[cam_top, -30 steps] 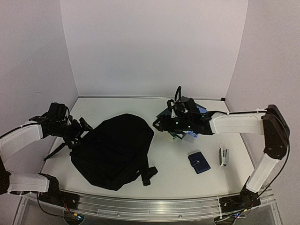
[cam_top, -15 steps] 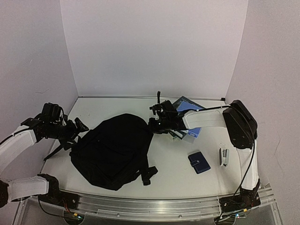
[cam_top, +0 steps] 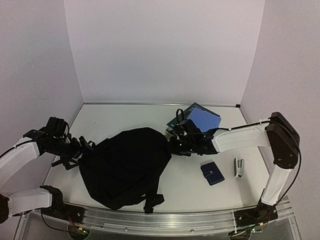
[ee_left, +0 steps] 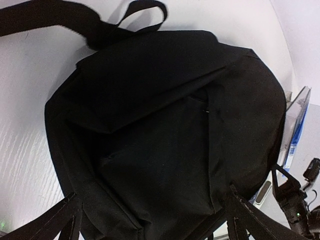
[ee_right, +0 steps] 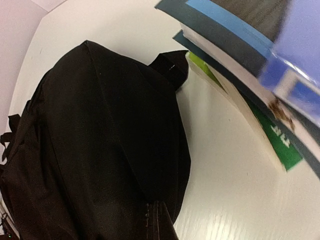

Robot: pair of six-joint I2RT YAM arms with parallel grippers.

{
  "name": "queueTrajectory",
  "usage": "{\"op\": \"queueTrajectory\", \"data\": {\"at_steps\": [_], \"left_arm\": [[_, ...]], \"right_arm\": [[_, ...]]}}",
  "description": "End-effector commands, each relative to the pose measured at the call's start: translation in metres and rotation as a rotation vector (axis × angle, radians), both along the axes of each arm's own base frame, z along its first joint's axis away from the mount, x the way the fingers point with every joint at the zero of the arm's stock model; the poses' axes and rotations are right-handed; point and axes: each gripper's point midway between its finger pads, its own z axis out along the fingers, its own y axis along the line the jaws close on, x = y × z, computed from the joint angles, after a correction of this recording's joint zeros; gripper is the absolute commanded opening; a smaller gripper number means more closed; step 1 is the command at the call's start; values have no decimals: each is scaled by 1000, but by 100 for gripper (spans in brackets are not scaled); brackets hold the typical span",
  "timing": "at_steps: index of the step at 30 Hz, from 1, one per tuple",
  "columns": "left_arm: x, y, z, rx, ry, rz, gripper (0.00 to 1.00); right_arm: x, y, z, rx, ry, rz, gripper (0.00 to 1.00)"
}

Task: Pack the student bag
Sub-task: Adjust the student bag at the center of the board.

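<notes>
1. Two grippers flank the student bag (cam_top: 125, 165), which lies flat and apparently closed, left of centre.
2. Left gripper (cam_top: 80, 149): jaws spread wide at the bag's left edge, holding nothing.
3. Right gripper (cam_top: 175, 143): jaws closed at the bag's far-right edge; whether they pinch fabric, cannot tell.
4. Risk: the unanchored bag could drag rather than open, and the right wrist could nudge the book stack (cam_top: 199, 121) just beside it.

White lettering stands on the thin green-covered book (ee_right: 266, 125) low in the stack, seen in the right wrist view. It is turned and blurred, so it cannot be read. No other text, label, brand or number is legible.
</notes>
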Motion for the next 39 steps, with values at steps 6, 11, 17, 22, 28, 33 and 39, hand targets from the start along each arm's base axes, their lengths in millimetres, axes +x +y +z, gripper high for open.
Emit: {"op": "queueTrajectory", "data": {"at_steps": [6, 11, 17, 22, 28, 33, 39], "left_arm": [[-26, 7, -48, 9, 164, 50, 96], [-21, -1, -56, -52, 139, 60, 91], [-2, -17, -62, -144, 98, 47, 76], [18, -20, -65, -135, 60, 27, 34], [59, -12, -55, -43, -48, 35, 2], [113, -18, -38, 9, -134, -49, 0], [180, -42, -19, -10, -270, -211, 1]], "right_arm": [[-29, -20, 16, 158, -22, -184, 0], [-37, -27, 10, 151, -15, -189, 0], [-55, -22, -6, 136, 36, -126, 0], [-80, -16, -16, 135, 80, -76, 0], [-121, -4, -15, 152, 120, 11, 0], [-152, 2, -14, 140, 144, 69, 2], [-176, 10, -2, 130, 123, 121, 33]]}}
